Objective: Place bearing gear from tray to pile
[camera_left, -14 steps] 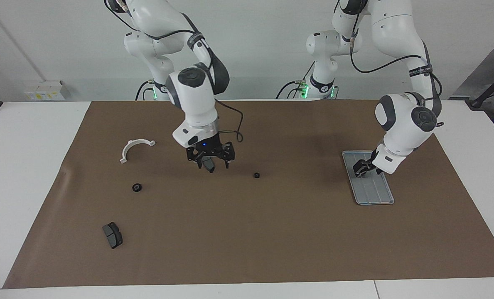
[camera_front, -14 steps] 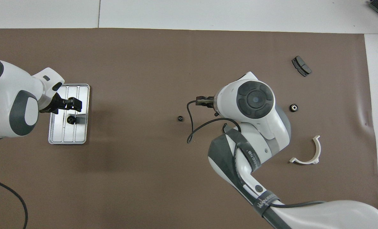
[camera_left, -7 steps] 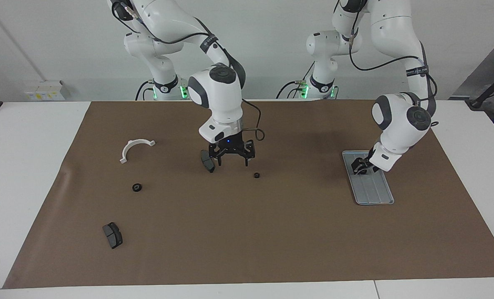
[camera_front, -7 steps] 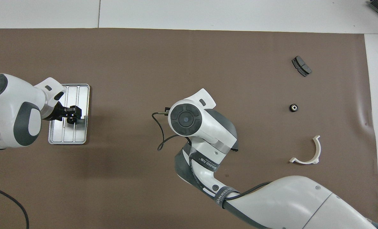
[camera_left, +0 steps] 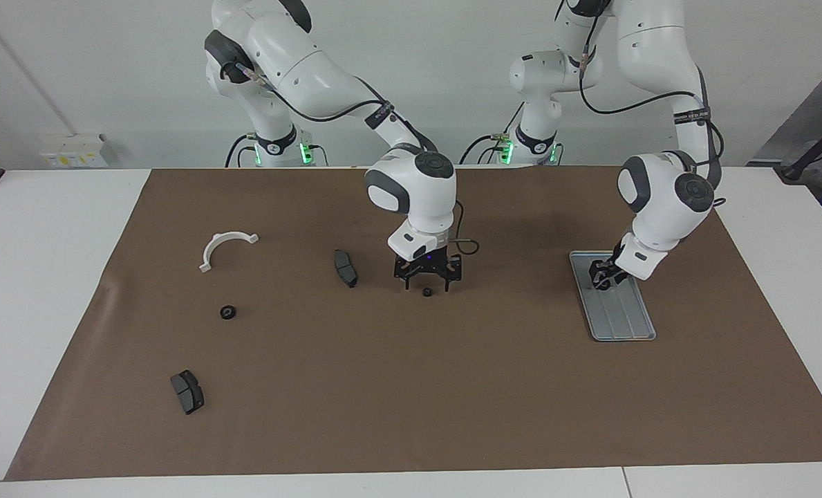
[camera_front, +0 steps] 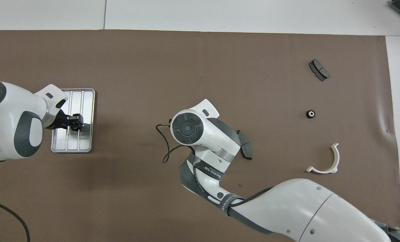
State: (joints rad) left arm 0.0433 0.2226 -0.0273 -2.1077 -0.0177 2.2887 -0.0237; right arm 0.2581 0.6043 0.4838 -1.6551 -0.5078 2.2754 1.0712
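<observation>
**Ana:** Look at the left gripper (camera_left: 603, 273) first. Its fingers are about half open, and I think they are closing on the gear (camera_front: 74, 127), because I see no loose gear lying elsewhere in the tray (camera_left: 625, 321).

**Ben:** I agree. It hangs low over the gear at the end of the tray that is nearer to the robots. The tray lies near the table edge at the left arm's end. So the gear has not yet left the tray area.

**Ana:** The wrist points straight down, and the forearm comes steeply down from a high elbow. My guess is that this pose lets the fingers take such a small part from above.

**Ben:** And the right gripper (camera_left: 427, 280)?

**Ana:** Its fingers are wide apart. It hangs low over a small gear (camera_left: 426, 292) in the middle of the brown mat (camera_left: 452, 387). It holds nothing. The wrist points straight down, and the arm reaches out long from its base.

**Ben:** A brake pad (camera_left: 346, 268) lies just beside it.

**Ana:** Yes. The pile (camera_left: 227, 312) is really a loose scatter toward the right arm's end. I see a white bracket (camera_left: 225, 247), another gear (camera_front: 310, 114), and a second pad (camera_left: 187, 391) near the corner far from the robots. I judge that the carry across the table is yet to come.
</observation>
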